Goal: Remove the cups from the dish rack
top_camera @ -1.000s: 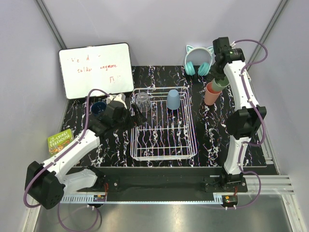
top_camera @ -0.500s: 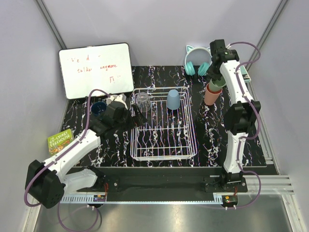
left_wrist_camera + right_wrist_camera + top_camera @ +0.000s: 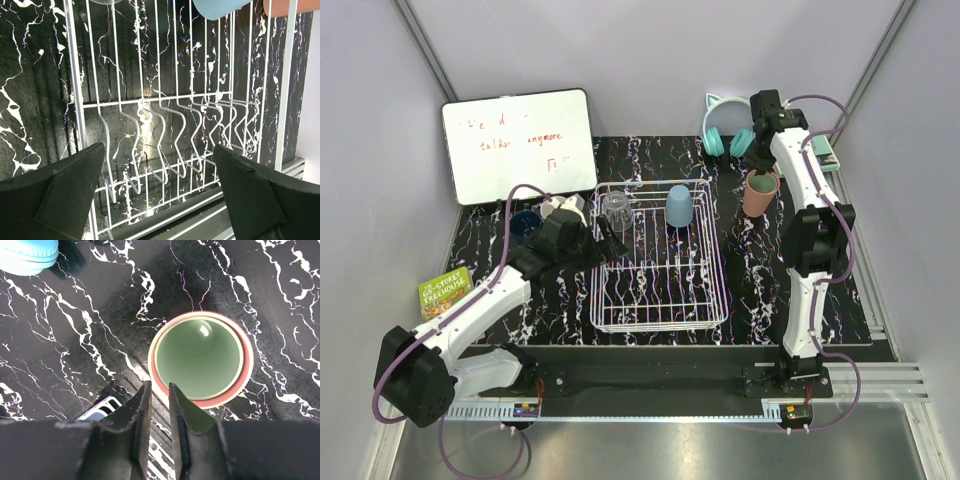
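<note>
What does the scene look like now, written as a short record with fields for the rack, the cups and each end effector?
dish rack: holds two cups at its far end
cups in rack: clear glass, light-blue cup
cups outside rack: green cup nested inside salmon-pink cup, standing to the right of the rack
left end effector: wide open, empty, over the rack's wires
right end effector: fingers narrowly parted, empty, above the nested cups
left to unload: the two cups in the rack
</note>
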`<action>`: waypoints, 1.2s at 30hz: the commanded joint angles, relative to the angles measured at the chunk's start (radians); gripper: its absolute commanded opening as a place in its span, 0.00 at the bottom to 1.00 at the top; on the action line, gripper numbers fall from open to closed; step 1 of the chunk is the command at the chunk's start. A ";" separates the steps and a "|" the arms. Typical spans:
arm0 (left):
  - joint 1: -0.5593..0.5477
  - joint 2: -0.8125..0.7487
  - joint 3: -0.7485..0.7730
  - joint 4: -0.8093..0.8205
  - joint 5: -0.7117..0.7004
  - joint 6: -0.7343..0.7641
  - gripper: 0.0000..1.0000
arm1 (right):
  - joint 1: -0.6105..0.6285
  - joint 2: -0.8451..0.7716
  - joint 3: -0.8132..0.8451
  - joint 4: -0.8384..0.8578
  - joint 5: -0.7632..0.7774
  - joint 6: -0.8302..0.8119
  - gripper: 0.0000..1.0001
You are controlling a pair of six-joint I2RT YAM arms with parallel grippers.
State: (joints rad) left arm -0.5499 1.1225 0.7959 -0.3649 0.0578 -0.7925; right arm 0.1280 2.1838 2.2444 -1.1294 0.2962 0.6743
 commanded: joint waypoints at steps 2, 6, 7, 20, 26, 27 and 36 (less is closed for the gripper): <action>-0.002 0.002 0.012 0.024 0.027 0.016 0.99 | -0.004 -0.081 -0.020 0.054 -0.023 -0.024 0.30; -0.004 -0.006 0.019 0.027 0.017 0.036 0.99 | -0.004 -0.143 -0.055 0.094 -0.080 -0.047 0.31; -0.004 -0.006 0.034 0.032 0.016 0.045 0.99 | -0.005 -0.172 -0.084 0.161 -0.142 -0.056 0.31; -0.018 0.310 0.393 0.050 0.005 0.196 0.99 | 0.074 -0.804 -0.831 0.730 -0.470 -0.095 0.98; -0.031 0.547 0.606 0.002 -0.015 0.281 0.99 | 0.107 -0.987 -1.072 0.843 -0.469 -0.030 1.00; -0.041 0.574 0.664 -0.012 -0.010 0.298 0.99 | 0.108 -0.990 -1.072 0.823 -0.497 -0.045 1.00; -0.076 0.744 0.791 0.069 -0.027 0.400 0.99 | 0.157 -1.190 -1.221 0.842 -0.477 -0.070 1.00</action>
State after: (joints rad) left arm -0.6220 1.8130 1.4979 -0.3649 0.0437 -0.4526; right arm 0.2722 1.1004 1.0477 -0.3553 -0.1707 0.6205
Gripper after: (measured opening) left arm 0.987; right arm 0.994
